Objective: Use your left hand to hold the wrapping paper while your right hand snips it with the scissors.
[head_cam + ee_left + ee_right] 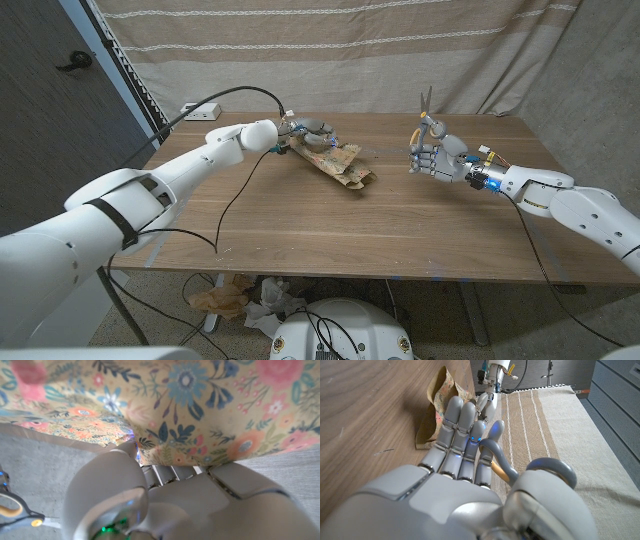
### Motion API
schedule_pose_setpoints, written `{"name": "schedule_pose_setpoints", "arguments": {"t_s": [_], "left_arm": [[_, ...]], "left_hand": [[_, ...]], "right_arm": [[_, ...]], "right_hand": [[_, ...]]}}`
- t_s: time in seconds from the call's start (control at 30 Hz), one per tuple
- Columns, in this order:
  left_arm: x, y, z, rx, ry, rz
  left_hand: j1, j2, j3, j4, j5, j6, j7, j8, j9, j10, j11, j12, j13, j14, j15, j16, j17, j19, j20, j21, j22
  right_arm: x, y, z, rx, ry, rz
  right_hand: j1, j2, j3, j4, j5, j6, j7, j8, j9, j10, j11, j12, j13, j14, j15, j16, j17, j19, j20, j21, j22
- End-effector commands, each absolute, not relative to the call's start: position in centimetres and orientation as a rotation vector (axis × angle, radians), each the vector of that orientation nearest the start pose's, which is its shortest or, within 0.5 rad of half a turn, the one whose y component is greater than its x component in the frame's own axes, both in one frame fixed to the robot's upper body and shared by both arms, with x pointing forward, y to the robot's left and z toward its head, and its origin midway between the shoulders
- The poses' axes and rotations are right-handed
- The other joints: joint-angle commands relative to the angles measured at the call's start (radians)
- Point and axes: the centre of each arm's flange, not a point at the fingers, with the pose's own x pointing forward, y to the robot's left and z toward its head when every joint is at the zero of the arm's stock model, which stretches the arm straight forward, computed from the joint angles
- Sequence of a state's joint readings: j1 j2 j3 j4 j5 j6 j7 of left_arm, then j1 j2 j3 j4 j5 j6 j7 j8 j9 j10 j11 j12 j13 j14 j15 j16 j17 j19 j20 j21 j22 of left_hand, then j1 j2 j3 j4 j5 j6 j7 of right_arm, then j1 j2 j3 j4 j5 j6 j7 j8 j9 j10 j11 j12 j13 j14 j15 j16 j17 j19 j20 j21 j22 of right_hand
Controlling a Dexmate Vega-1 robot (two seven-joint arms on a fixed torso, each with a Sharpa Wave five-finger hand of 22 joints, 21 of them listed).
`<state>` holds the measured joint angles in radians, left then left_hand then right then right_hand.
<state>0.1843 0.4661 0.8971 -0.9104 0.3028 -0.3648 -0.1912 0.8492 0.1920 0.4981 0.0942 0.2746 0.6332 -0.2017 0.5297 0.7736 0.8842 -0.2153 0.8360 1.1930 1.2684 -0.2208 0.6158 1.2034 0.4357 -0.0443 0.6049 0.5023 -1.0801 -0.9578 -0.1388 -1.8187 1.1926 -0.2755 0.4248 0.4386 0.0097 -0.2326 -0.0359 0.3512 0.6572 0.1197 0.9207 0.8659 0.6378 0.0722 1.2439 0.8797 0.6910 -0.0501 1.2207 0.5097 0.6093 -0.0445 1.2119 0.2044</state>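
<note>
The floral wrapping paper [342, 165], brown on its back, lies crumpled on the table left of the middle. My left hand [306, 131] grips its far end, and up close the flowered sheet [200, 405] drapes over that hand's fingers [165, 472]. To the right my right hand [436, 157] holds the grey-handled scissors [427, 104] above the table, blades pointing up and away from the paper. In the right wrist view the fingers [462, 430] curl beside the scissors' handle loops [542, 469], with the paper [438, 414] and my left hand [489, 397] beyond them.
A black cable [238, 195] trails over the table's left half. At the back left corner sits a power strip [200, 110]. A striped curtain [400, 50] hangs behind the table. Crumpled paper [232, 296] lies on the floor below the front edge.
</note>
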Motion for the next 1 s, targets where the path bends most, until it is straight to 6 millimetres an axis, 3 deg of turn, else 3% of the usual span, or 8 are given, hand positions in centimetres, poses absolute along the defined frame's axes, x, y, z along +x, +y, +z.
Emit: {"name": "schedule_pose_setpoints", "arguments": {"t_s": [0.03, 0.2, 0.37, 0.7, 1.0], "left_arm": [[71.1, 16.3, 9.5, 1.097, -0.647, -0.346], [71.1, 16.2, 9.2, 1.051, -0.656, -0.353], [70.9, 16.1, 9.0, 1.001, -0.668, -0.355], [70.4, 16.4, 8.7, 0.938, -0.668, -0.335], [70.2, 16.8, 9.8, 0.957, -0.691, -0.355]], "left_hand": [[-0.022, -0.004, 0.017, 0.007, -0.013, -0.005, 0.004, 0.026, 0.051, 0.035, 0.001, 0.028, 0.015, 0.065, 0.003, 0.101, 0.034, 0.032, -0.077, 0.033, 0.018], [-0.039, -0.008, 0.028, 0.014, -0.023, -0.002, 0.009, 0.027, 0.057, 0.041, 0.002, 0.047, 0.019, 0.105, 0.005, 0.210, 0.041, 0.049, -0.092, 0.059, 0.031], [-0.050, -0.010, 0.035, 0.017, -0.029, -0.008, 0.011, 0.028, 0.066, 0.050, 0.003, 0.073, 0.033, 0.096, 0.006, 0.265, 0.036, 0.044, -0.092, 0.071, 0.038], [-0.063, -0.010, 0.052, 0.013, -0.035, -0.024, 0.007, 0.026, 0.079, 0.034, 0.004, 0.118, 0.033, -0.027, 0.002, 0.185, -0.064, 0.012, -0.074, 0.077, 0.040], [-0.070, -0.010, 0.060, 0.006, -0.037, -0.016, -0.006, 0.028, 0.083, 0.023, 0.003, 0.134, 0.027, -0.024, 0.001, 0.170, -0.099, -0.001, -0.065, 0.076, 0.030]], "right_arm": [[53.4, -30.5, 0.0, 0.078, -0.244, 0.788], [53.3, -30.5, -0.1, 0.078, -0.241, 0.795], [53.3, -30.3, -0.3, 0.078, -0.233, 0.807], [53.3, -30.1, -0.2, 0.058, -0.233, 0.830], [53.5, -30.6, 0.5, 0.000, -0.232, 0.839]], "right_hand": [[0.005, 0.000, -0.001, -0.006, -0.001, 0.045, 0.047, -0.003, 0.004, 0.017, 0.003, 0.008, 0.001, -0.021, -0.043, 0.004, -0.001, 0.000, -0.002, 0.004, 0.004], [0.003, 0.000, -0.001, -0.006, -0.002, 0.045, 0.048, -0.001, 0.006, 0.015, 0.003, 0.011, 0.005, -0.019, -0.043, 0.006, -0.002, 0.001, -0.002, 0.004, 0.002], [0.002, 0.001, -0.001, -0.006, -0.003, 0.045, 0.047, -0.002, 0.005, 0.016, 0.003, 0.012, 0.003, -0.022, -0.045, 0.007, -0.001, 0.001, -0.002, 0.006, 0.003], [0.002, 0.001, -0.001, -0.008, -0.004, 0.046, 0.048, -0.003, 0.002, 0.015, 0.002, 0.014, 0.002, -0.019, -0.044, 0.008, -0.003, 0.001, -0.001, 0.006, 0.002], [0.001, 0.000, -0.001, -0.009, -0.005, 0.046, 0.049, -0.001, 0.004, 0.017, 0.006, 0.014, -0.003, -0.019, -0.047, 0.008, -0.006, 0.007, -0.006, 0.012, 0.006]]}}
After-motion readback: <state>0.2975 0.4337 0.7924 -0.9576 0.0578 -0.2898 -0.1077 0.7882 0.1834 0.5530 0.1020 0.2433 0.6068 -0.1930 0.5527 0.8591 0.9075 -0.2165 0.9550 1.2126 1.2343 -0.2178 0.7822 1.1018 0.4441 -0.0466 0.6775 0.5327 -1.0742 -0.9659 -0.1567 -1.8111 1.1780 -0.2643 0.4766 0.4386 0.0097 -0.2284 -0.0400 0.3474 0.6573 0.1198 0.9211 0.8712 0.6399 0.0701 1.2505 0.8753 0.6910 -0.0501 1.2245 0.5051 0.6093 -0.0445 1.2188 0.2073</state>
